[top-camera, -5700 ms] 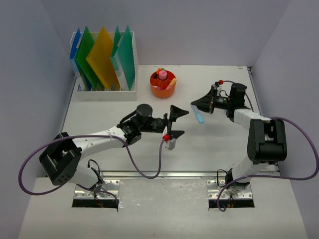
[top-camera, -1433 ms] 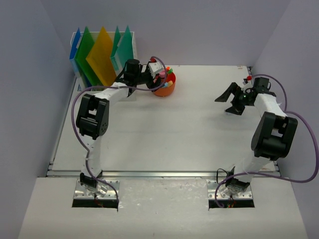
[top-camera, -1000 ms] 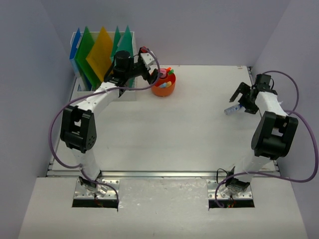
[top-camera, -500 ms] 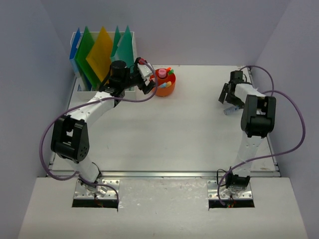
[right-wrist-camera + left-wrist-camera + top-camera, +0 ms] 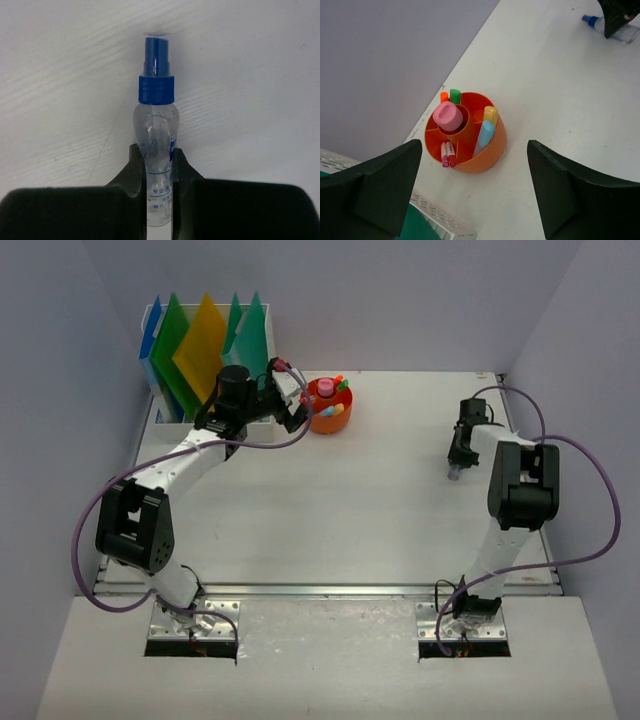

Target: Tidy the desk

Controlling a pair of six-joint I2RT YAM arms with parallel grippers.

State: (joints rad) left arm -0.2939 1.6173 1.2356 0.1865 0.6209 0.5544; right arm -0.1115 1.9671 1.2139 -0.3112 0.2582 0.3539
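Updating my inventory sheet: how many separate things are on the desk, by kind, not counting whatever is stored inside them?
File rack: 1
Orange pen holder: 1
Spray bottle: 1
Total: 3

Pen holder (image 5: 327, 408), file rack (image 5: 214, 429), spray bottle (image 5: 159, 145)

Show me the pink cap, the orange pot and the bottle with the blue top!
pink cap (image 5: 449, 115): left wrist view, its round top.
orange pot (image 5: 492, 149): left wrist view, its outer wall.
bottle (image 5: 156, 125): right wrist view, its clear body.
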